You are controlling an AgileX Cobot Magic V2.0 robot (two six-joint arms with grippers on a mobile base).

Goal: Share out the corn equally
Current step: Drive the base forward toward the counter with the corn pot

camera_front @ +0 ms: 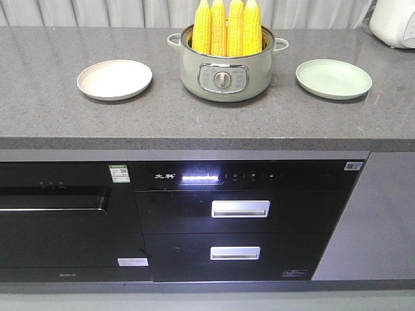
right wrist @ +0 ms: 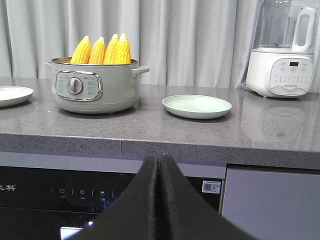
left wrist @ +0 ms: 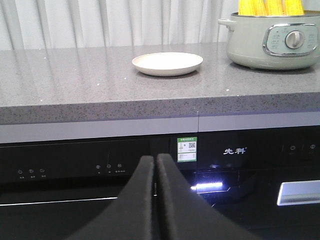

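Grey ctr (camera_front: 52,116) w/ corn (camera_front: 219,29), curtains (right wrist: 190,40) behind

corn (camera_front: 227,27) in pot (camera_front: 224,78), between plates (camera_front: 115,79)

Speckled polished stone countertop (camera_front: 52,120), glossy black glass appliance fronts (camera_front: 246,223), brushed metal handles (camera_front: 240,208).

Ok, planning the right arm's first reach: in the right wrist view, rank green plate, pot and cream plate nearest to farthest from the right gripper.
1. green plate, ahead, slightly right of the right gripper.
2. pot, ahead-left.
3. cream plate, far left edge.
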